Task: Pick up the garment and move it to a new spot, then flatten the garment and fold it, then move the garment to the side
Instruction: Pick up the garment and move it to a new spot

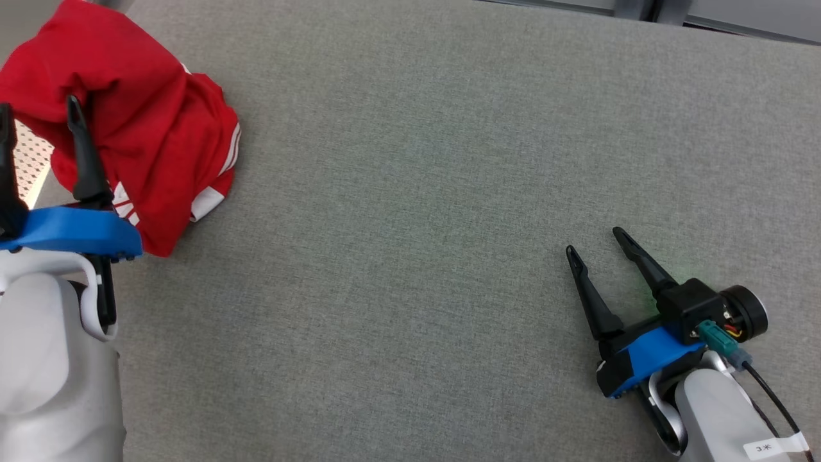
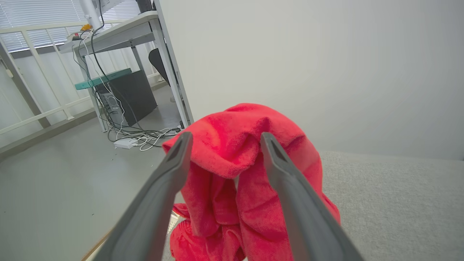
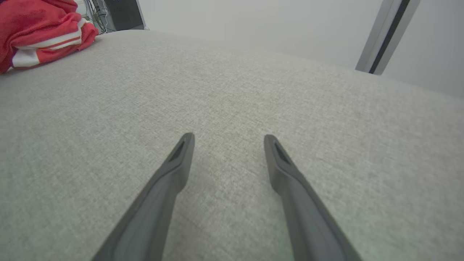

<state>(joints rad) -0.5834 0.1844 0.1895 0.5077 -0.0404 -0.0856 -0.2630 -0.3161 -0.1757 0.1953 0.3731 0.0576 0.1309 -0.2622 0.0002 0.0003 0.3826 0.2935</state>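
One red garment (image 1: 154, 128) lies at the far left corner of one grey surface (image 1: 410, 192). Two grippers show: the left gripper (image 1: 40, 106) and the right gripper (image 1: 595, 242)

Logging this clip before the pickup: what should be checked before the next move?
1. Jaws of left gripper open: ok.
2. They frame the garment in the left wrist view: ok.
3. Jaws touching fabric: cannot tell.
4. Jaws of right gripper open, apart from garment: ok.
5. Garment wholly on the table: cannot tell; it sits at the edge.
6. Bare table for a new spot: ok.
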